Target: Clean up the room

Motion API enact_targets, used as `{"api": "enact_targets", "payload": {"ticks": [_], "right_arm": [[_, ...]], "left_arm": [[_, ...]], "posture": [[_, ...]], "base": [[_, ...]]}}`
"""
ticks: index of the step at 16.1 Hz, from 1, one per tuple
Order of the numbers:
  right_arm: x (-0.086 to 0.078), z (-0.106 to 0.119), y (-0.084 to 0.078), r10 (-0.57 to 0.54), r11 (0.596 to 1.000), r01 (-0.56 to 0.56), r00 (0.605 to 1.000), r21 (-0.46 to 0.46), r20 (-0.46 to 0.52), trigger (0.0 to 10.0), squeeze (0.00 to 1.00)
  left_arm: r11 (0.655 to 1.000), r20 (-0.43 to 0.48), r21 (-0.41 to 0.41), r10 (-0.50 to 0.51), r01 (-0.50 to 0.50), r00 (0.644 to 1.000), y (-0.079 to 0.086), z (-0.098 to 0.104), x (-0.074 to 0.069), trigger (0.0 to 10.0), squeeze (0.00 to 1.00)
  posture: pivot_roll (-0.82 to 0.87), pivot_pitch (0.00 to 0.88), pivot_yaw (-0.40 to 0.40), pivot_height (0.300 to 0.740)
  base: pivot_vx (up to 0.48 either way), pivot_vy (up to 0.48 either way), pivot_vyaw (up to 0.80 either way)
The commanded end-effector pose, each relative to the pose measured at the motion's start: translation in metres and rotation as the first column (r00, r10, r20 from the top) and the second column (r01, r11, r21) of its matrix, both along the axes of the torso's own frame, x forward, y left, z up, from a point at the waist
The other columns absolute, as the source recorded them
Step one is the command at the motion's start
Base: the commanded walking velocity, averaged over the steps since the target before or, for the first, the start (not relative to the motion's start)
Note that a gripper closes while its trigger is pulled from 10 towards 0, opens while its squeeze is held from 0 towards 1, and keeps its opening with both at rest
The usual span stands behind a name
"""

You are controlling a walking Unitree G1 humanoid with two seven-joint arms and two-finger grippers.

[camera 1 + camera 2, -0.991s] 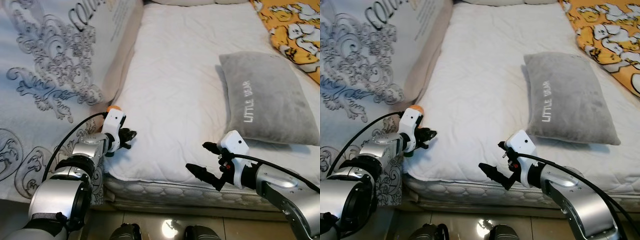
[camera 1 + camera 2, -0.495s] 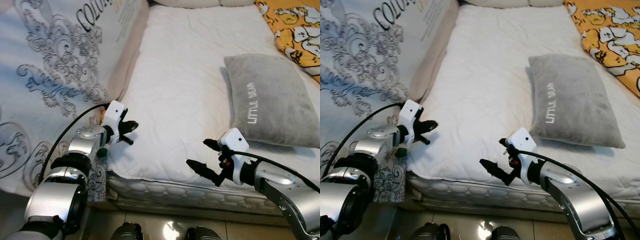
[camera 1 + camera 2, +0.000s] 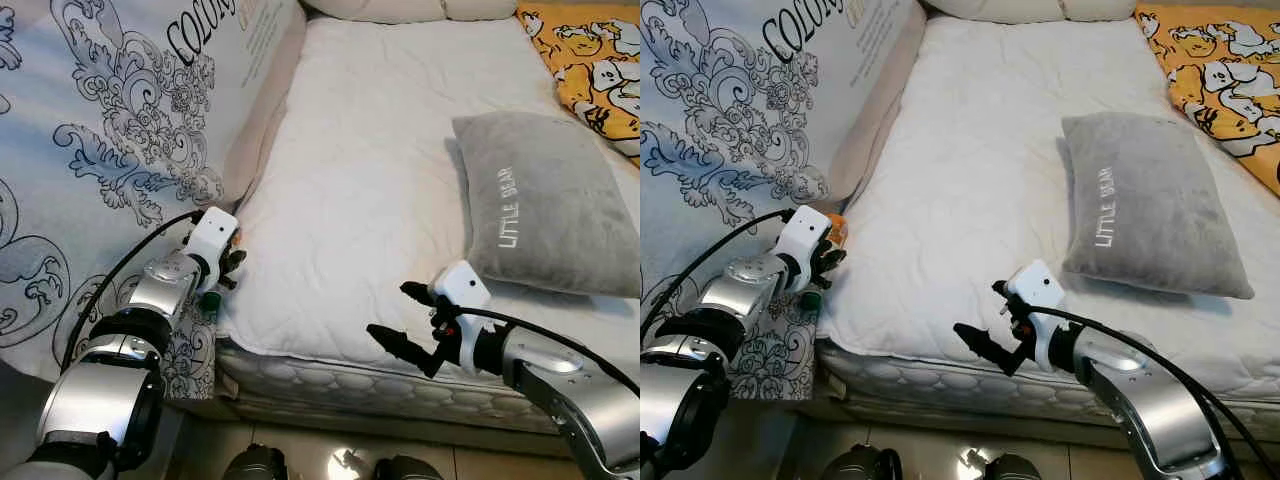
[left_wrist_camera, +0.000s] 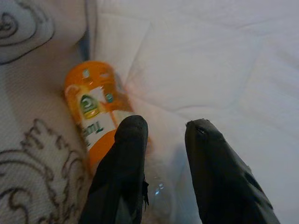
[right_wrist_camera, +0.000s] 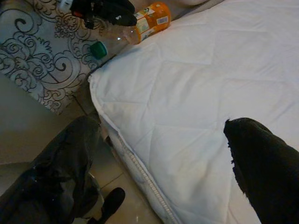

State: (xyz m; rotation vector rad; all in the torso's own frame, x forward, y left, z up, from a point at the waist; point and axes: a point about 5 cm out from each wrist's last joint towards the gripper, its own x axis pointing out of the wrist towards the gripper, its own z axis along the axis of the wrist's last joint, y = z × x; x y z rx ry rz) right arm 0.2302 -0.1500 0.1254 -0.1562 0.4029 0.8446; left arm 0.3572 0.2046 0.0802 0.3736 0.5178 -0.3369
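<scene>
Before me lies a white quilted mattress [image 3: 370, 190], with a tall upright panel printed with dark scrollwork [image 3: 110, 130] standing along its left side and a grey rectangular plush pillow [image 3: 545, 200] lettered LITTLE BEAR resting to the right. A yellow cartoon-print blanket [image 3: 590, 55] covers the far right corner. A clear plastic bottle of orange drink with a green cap [image 5: 140, 25] lies on its side in the gap between the mattress's near left corner and the printed panel. My left arm reaches forward to that corner, bent at the elbow, and my left gripper [image 4: 161, 133] sits over the bottle's clear neck with its fingers narrowly parted, one on either side. My right arm stretches low across the mattress's near edge, and my right gripper [image 3: 405, 315] hangs there spread wide, holding nothing.
</scene>
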Motion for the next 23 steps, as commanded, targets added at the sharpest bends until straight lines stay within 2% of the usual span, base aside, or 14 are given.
{"api": "enact_targets", "payload": {"ticks": [1,13,18,23], "right_arm": [[-0.004,-0.001,0.000,0.011,1.000,-0.011,1.000,-0.005,-0.001,10.0,0.00],[-0.008,-0.004,0.005,0.029,0.999,-0.028,0.999,-0.030,0.014,10.0,0.00],[-0.010,-0.003,0.006,-0.036,0.999,0.037,0.998,-0.022,0.058,10.0,0.00],[-0.015,-0.005,0.005,-0.060,0.998,0.061,0.997,-0.022,0.052,10.0,0.00]], "left_arm": [[0.999,-0.019,0.037,0.028,-0.027,0.999,0.002,-0.006,-0.003,10.0,1.00],[0.990,0.040,0.123,0.067,-0.071,0.997,0.004,-0.007,-0.002,10.0,1.00],[0.986,0.080,0.138,0.088,-0.098,0.993,0.002,-0.007,-0.001,10.0,1.00],[0.982,0.079,0.158,0.091,-0.103,0.993,0.004,-0.008,-0.002,10.0,1.00]], "posture": [[-0.17,0.081,0.083,0.740],[-0.18,0.078,0.086,0.740],[-0.18,0.105,0.083,0.740],[-0.18,0.141,0.097,0.740]], "base": [[0.000,0.000,0.00],[0.000,0.000,0.00],[0.000,0.000,0.00],[0.000,0.000,0.00]]}}
